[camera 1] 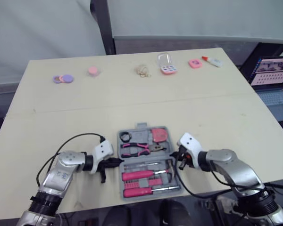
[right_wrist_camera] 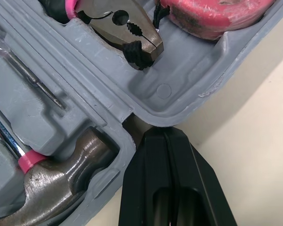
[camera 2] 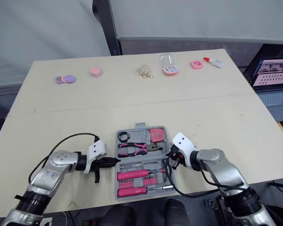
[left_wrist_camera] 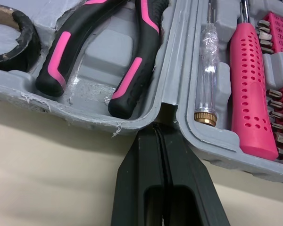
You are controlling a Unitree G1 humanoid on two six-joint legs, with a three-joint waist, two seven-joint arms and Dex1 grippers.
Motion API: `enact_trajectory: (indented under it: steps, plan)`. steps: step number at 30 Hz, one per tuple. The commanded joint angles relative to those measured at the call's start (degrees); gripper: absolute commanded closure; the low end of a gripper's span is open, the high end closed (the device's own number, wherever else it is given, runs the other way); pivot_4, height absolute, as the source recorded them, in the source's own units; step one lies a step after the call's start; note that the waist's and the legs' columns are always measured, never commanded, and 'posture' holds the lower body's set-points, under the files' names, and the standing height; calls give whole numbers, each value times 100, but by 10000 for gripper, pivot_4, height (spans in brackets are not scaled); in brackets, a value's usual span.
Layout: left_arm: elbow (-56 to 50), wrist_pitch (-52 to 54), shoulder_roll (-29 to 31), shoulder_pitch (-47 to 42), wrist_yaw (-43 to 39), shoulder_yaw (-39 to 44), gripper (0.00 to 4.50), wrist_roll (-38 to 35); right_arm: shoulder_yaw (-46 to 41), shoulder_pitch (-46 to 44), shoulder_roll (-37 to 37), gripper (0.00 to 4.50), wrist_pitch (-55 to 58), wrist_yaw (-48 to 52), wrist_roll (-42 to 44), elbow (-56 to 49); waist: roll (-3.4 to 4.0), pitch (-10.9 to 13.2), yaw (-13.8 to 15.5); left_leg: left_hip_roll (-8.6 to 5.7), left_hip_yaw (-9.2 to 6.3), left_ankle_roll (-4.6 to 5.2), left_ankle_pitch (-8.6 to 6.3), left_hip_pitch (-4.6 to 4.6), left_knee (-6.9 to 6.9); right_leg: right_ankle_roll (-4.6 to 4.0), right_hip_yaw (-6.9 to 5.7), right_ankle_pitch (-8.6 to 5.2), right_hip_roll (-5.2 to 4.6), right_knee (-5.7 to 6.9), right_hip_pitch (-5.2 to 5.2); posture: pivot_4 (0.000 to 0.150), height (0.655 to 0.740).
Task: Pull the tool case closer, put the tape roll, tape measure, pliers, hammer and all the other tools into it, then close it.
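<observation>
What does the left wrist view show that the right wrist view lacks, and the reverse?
Left wrist view: left gripper, tape roll, pliers' handles, clear screwdriver, pink screwdriver, bits. Right wrist view: right gripper, pliers' nose, tape measure, hammer head. Both: the open tool case on the table, a shut gripper at its hinge.

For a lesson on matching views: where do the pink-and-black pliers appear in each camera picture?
Left eye view: pink-and-black-handled steel pliers, centre of the far half of the grey plastic tool case.
Right eye view: pliers, same spot.
Left wrist view: its handles, inside the rim.
Right wrist view: its steel nose.
Shared landmark: the case's hinge seam.
</observation>
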Motion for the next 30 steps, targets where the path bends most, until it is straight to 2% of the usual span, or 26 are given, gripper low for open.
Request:
enact_trajectory:
  steps: [1, 24, 30]
  plan:
    - [-284, -54, -7, 85, -83, -136, 44574, -170, 119, 55, 130, 45000, 31, 74, 243, -410, 0, 0, -5, 0, 0, 0, 0, 0, 0, 0, 0, 0, 0, 0, 0, 1500, 7400]
    - [-147, -253, 206, 234, 20, -59, 44574, -102, 40, 54, 90, 45000, 63, 98, 206, -375, 0, 0, -80, 1, -1, 0, 0, 4, -14, -1, 1, 0, 1, -4, -2, 1500, 7400]
    - [81, -418, 681, 349, -1, 390, 44574, -194, -328, 231, -242, 45000, 45, 106, 287, -453, 1, 1, -81, 2, -3, 0, 0, 3, -16, -1, 1, 0, 2, -4, -5, 1500, 7400]
